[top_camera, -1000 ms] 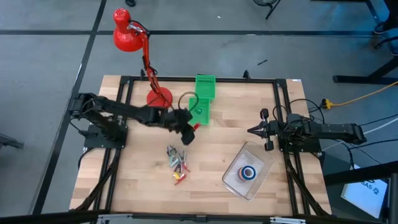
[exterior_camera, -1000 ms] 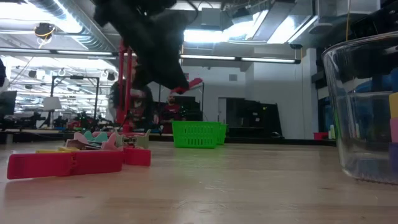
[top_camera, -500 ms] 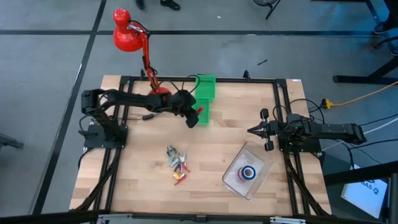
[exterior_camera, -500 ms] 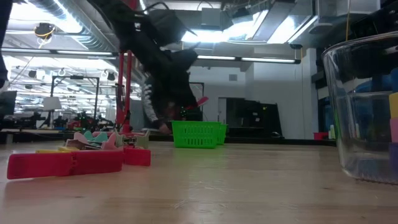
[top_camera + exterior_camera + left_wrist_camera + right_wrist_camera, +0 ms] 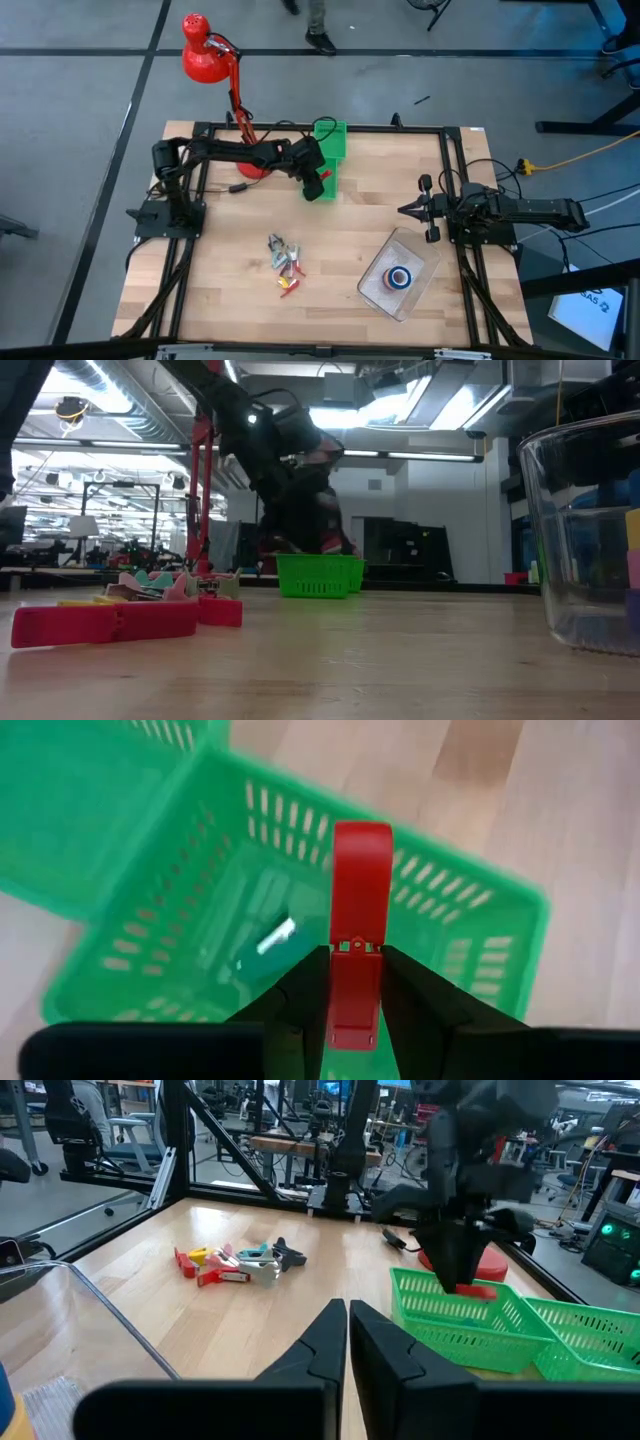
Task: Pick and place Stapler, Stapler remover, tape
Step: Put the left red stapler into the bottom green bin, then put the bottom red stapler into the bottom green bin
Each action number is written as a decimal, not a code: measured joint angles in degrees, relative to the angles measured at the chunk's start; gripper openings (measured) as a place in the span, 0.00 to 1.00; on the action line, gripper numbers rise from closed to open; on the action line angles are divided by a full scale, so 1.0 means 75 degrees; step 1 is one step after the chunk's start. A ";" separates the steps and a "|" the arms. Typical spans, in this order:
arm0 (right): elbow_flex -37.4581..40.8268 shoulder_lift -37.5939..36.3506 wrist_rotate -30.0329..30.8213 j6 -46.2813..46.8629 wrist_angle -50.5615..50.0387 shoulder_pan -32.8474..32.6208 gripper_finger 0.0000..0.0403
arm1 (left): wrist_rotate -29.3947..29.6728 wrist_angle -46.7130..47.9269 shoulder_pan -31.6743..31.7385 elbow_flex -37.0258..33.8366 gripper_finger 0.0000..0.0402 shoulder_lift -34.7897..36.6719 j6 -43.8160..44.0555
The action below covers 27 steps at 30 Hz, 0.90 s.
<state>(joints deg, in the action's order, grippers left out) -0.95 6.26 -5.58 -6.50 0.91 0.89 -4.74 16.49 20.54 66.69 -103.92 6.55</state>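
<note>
Over green slotted plastic basket (image 5: 300, 910) at table's twelve o'clock: left gripper (image 5: 318, 180), fingers clamped on slim red plastic stapler (image 5: 356, 920), long and glossy, hinge just above pads. Risk: release while tilted, nose catching basket rim and tipping out. Toward three o'clock: right gripper (image 5: 412, 210) parked, fingers pressed together, near clear glass bowl (image 5: 372, 290) holding blue tape roll (image 5: 400, 278).

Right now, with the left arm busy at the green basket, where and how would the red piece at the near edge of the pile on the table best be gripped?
The red piece lies flat and long on the wood, apart from the left gripper, which holds a red stapler over the green basket. I would probably come straight down from above and close across its narrow width near the middle, clear of the pile behind it.
</note>
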 joint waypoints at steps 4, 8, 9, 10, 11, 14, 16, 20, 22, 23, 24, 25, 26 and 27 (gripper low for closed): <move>0.0002 -0.0001 0.0000 -0.0002 0.0003 0.0002 0.05 | -0.0049 0.0008 0.0043 -0.0004 0.25 -0.0214 0.0022; 0.0000 -0.0001 0.0000 -0.0002 0.0000 0.0003 0.05 | 0.0024 0.0020 0.0031 -0.0004 0.27 -0.0323 0.0189; 0.0002 -0.0002 0.0000 0.0000 0.0000 0.0002 0.05 | 0.0045 0.0011 0.0023 -0.0004 0.27 -0.0323 0.0202; 0.0002 0.0000 -0.0003 0.0000 0.0003 0.0000 0.05 | 0.0059 0.0001 0.0010 -0.0004 0.28 -0.0323 0.0210; 0.0002 0.0000 0.0000 -0.0002 0.0000 0.0003 0.05 | 0.0068 0.0006 -0.0006 -0.0004 0.28 -0.0323 0.0218; 0.0000 -0.0003 0.0000 0.0000 0.0003 0.0000 0.05 | 0.0043 0.0029 -0.0035 0.0022 0.29 -0.0234 0.0313; 0.0001 0.0000 0.0000 0.0000 0.0003 0.0000 0.05 | 0.0032 -0.0024 -0.0082 0.0149 0.29 -0.0219 0.0411; 0.0000 -0.0001 0.0000 -0.0002 0.0003 0.0003 0.05 | -0.0020 -0.0002 -0.0137 0.0317 0.29 -0.0136 0.0425; 0.0002 0.0000 0.0000 0.0000 0.0002 0.0000 0.05 | 0.0002 0.0048 -0.0169 0.0342 0.28 -0.0035 0.0427; 0.0000 0.0000 -0.0003 0.0000 0.0003 0.0000 0.05 | 0.0005 0.0059 -0.0199 0.0364 0.28 0.0007 0.0427; 0.0002 -0.0001 -0.0001 -0.0001 0.0002 0.0002 0.05 | 0.0017 0.0022 -0.0231 0.0399 0.27 0.0037 0.0427; 0.0000 -0.0001 0.0000 0.0000 0.0002 0.0002 0.05 | 0.0030 0.0015 -0.0265 0.0407 0.27 0.0092 0.0430; 0.0002 -0.0003 0.0000 0.0000 0.0003 0.0003 0.05 | 0.0054 0.0052 -0.0304 0.0407 0.27 0.0163 0.0449; 0.0001 0.0000 0.0000 -0.0003 0.0000 0.0003 0.05 | 0.0092 0.0043 -0.0357 0.0407 0.26 0.0242 0.0449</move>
<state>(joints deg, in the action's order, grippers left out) -0.94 6.26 -5.58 -6.52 0.91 0.91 -4.04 16.81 17.86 69.73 -102.10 9.92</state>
